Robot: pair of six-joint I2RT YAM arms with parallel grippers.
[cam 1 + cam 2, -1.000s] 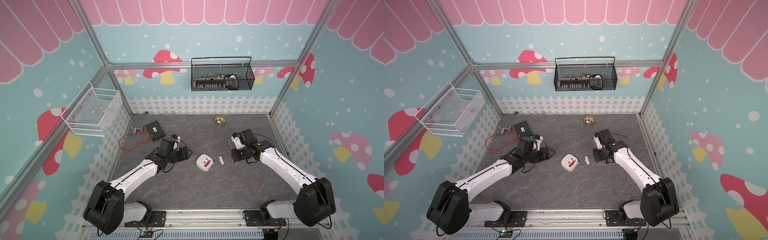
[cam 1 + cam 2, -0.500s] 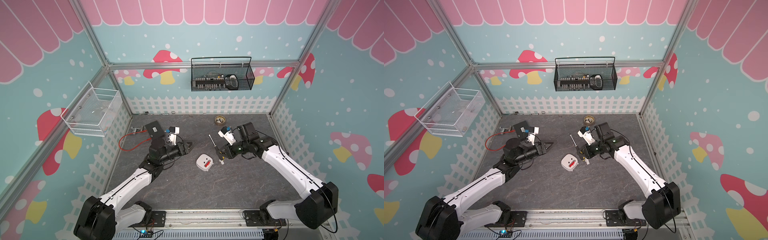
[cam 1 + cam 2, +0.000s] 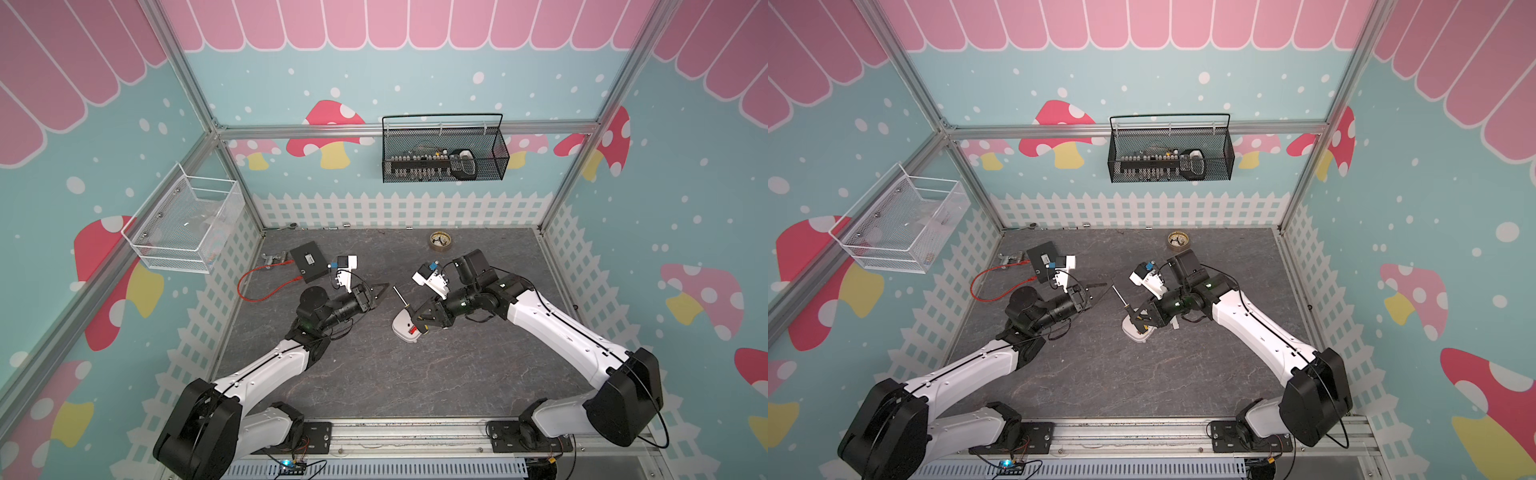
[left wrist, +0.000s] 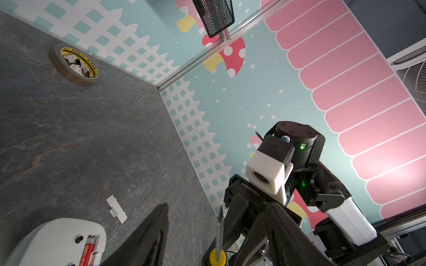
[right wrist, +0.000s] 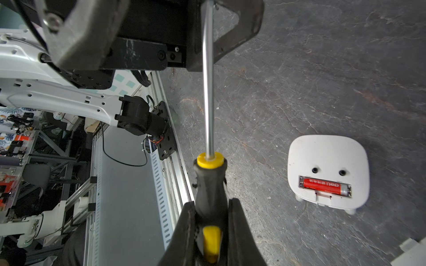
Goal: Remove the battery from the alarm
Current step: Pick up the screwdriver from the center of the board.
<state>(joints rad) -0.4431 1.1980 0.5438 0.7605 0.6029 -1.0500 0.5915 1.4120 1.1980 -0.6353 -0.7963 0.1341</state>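
Right fingers (image 5: 184, 232) pinch the screwdriver handle (image 5: 208, 186); left fingers (image 4: 152, 235), spread, near its tip.

From here I count one alarm (image 5: 327, 156), one battery (image 5: 322, 185), one screwdriver (image 5: 207, 182), one white cover (image 4: 116, 209), one tape roll (image 4: 69, 74) and one black box (image 3: 309, 262) on the worktop (image 3: 374, 382). Two baskets on the walls: one black basket (image 3: 444, 166) far, one white basket (image 3: 183, 237) left. Two tools: left tool (image 3: 380, 291), right tool (image 3: 422, 320).
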